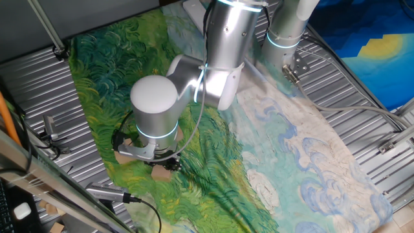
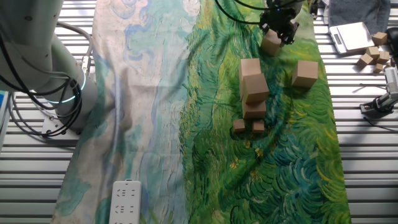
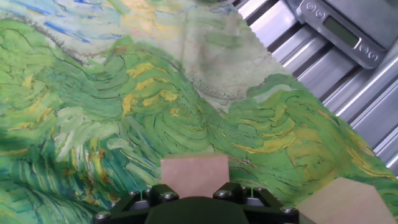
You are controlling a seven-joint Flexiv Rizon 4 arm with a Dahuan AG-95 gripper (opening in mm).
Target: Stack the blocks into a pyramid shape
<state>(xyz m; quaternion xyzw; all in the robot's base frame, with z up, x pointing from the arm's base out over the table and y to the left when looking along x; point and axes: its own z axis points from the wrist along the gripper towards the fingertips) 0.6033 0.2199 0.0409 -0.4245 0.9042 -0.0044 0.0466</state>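
Nearest the hand view's lens: black two-finger gripper (image 3: pixel 193 200), its fingers close against both side faces of a plain light-tan wooden cube (image 3: pixel 195 177), so it reads as clamped on that block; a second tan block (image 3: pixel 341 200) sits low right, near but apart. Below lies a painted cloth (image 3: pixel 124 106) of swirled green and yellow brushwork, soft and wrinkled, and a grey digital scale (image 3: pixel 339 31) on ribbed metal at top right. Other fixed view: gripper (image 2: pixel 278 32) at the far cloth edge with the cube (image 2: pixel 271 42) under it; whether it rests on the cloth or hangs just above, cannot tell. Near mid-cloth, a cluster of tan blocks (image 2: pixel 253 87), larger ones touching or overlapping, two small ones (image 2: pixel 249 126) just in front; a lone block (image 2: pixel 305 73) stands to one side, apart. Spare small cubes (image 2: pixel 373 53) lie off the cloth; white power strip (image 2: pixel 125 202) at the near edge. One fixed view: silver arm hides most of the gripper (image 1: pixel 158 154); a tan block (image 1: pixel 162 173) shows beside it. Judgement: cubes look light, rigid, matte, with flat parallel faces giving good friction; pinch opposite sides at mid-height, set down square, since cloth folds could tip a stack
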